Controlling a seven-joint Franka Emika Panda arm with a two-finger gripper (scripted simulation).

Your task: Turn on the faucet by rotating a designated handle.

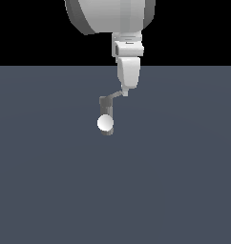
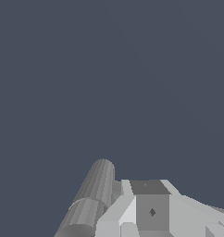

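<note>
Nearest stands the faucet (image 1: 106,114), a grey post on the grey floor (image 1: 50,181) with a white ball (image 1: 105,123) in front, and its handle (image 1: 116,94) reaches far-right up to the gripper (image 1: 124,92), whose fingers' state I cannot tell.

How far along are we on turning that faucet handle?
Approach looks done: the end effector sits at the outer tip of the handle, which sticks out toward the exterior view's right from the faucet. In hand: making contact, apparently. Left: the rotation itself; whether any turning has happened cannot be told.
</note>
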